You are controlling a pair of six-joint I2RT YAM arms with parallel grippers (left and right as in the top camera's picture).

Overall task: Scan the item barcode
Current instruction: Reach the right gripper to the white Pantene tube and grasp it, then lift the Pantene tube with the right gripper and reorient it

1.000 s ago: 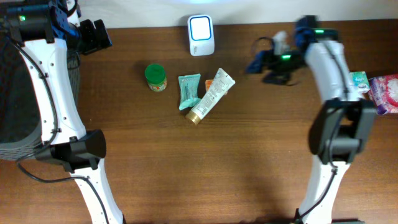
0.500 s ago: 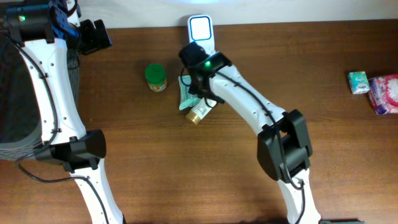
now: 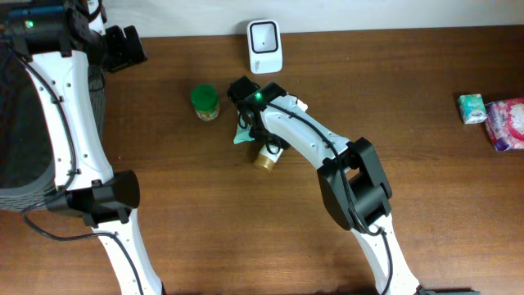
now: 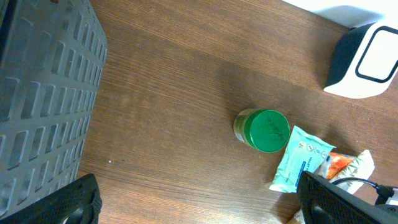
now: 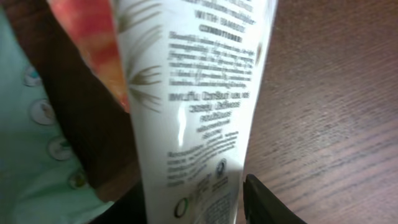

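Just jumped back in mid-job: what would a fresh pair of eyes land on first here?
The right gripper reaching to the middle of the brown wooden table, straddling the white plastic tube with a gold cap, which fills the right wrist view; a firm grip cannot be confirmed. Next, the white box-shaped scanner at the back edge and the green-lidded jar left of the tube.

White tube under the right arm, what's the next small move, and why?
Probably close the right fingers firmly on the tube before any lift. The right wrist view shows the tube lying between them on the table, beside a teal packet, and a firm grip isn't evident. The scanner stands farther back.
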